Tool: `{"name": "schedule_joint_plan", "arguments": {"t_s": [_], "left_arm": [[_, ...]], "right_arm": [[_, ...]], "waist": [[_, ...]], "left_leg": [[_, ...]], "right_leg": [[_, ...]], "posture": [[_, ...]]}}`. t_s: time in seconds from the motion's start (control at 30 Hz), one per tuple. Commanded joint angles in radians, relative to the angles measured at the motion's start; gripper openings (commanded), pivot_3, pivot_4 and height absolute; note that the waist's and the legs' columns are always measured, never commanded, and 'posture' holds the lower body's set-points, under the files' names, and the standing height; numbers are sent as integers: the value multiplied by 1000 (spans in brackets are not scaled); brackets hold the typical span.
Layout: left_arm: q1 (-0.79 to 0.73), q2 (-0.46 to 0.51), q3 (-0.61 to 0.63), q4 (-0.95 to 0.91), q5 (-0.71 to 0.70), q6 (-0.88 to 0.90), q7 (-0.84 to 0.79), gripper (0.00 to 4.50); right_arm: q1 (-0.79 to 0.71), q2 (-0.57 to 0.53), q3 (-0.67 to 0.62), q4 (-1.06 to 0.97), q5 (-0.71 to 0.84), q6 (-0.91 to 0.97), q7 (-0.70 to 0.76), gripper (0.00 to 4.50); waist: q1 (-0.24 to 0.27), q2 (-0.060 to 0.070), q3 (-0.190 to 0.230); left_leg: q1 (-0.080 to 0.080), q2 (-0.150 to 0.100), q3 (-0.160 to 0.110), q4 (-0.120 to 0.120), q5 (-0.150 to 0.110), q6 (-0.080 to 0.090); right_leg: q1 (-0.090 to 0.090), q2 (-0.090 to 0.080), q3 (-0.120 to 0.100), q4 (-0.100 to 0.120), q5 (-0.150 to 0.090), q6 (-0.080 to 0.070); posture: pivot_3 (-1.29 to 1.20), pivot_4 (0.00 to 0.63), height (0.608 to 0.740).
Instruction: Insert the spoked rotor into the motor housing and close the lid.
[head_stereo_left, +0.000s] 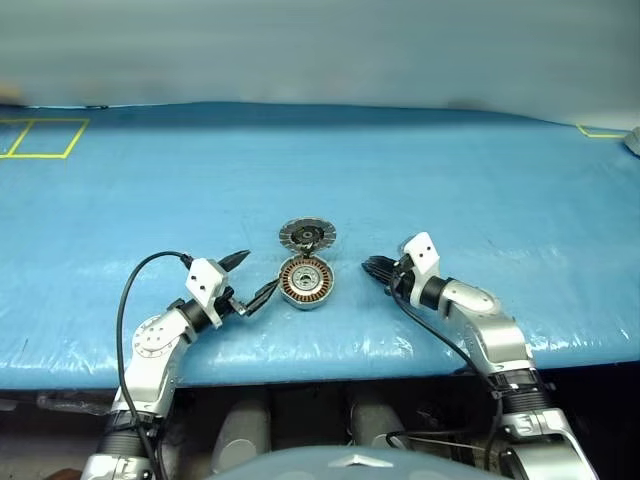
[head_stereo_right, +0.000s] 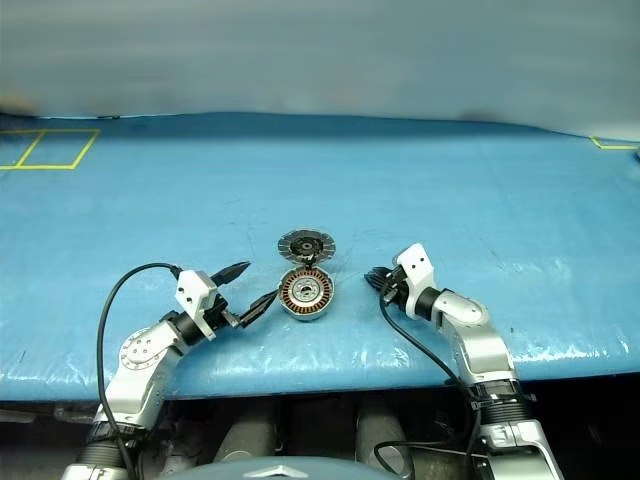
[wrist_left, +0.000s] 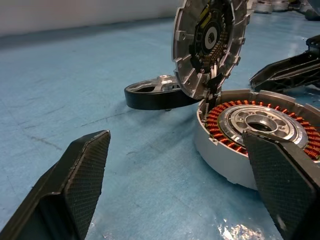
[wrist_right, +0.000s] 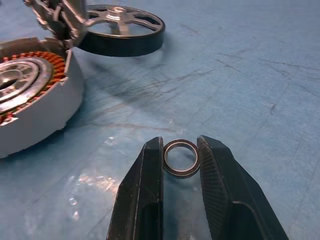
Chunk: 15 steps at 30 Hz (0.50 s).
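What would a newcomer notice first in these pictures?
The open motor housing with its copper windings lies mid-table between the two grippers, its lid raised. The spoked rotor lies just behind it. The right gripper pinches a thin metal ring.

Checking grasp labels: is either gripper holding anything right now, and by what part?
Right gripper pinches a small thin metal ring across its outer edge, jaws on opposite sides. Left gripper is open, holding nothing.
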<state>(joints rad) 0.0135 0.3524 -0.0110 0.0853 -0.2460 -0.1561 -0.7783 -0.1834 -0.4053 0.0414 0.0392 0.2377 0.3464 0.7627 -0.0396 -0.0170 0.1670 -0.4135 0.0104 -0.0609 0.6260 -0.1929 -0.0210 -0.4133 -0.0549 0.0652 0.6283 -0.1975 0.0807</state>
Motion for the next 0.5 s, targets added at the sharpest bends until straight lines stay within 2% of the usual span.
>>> {"name": "schedule_joint_plan", "arguments": {"t_s": [0.03, 0.23, 0.5], "left_arm": [[15, 28, -12, 12, 21, -68, -38, 4500], [15, 58, -36, 63, 59, -160, -80, 4500], [11, 58, -34, 100, 50, -229, -106, 4500]], "right_arm": [[-5, -41, 13, -157, 59, 35, 73, 660], [-51, -35, 96, -229, 67, 74, 106, 660], [-117, 28, 222, -150, -3, 31, 103, 660]], "waist": [[-1, 0, 0], [3, 0, 0], [3, 0, 0]], "left_leg": [[0, 0, 0, 0, 0, 0], [-1, 0, 0, 0, 0, 0], [-1, 0, 0, 0, 0, 0]], "right_leg": [[0, 0, 0, 0, 0, 0], [-1, 0, 0, 0, 0, 0], [-2, 0, 0, -1, 0, 0]], "posture": [[0, 150, 740], [0, 150, 740], [0, 150, 740]]}}
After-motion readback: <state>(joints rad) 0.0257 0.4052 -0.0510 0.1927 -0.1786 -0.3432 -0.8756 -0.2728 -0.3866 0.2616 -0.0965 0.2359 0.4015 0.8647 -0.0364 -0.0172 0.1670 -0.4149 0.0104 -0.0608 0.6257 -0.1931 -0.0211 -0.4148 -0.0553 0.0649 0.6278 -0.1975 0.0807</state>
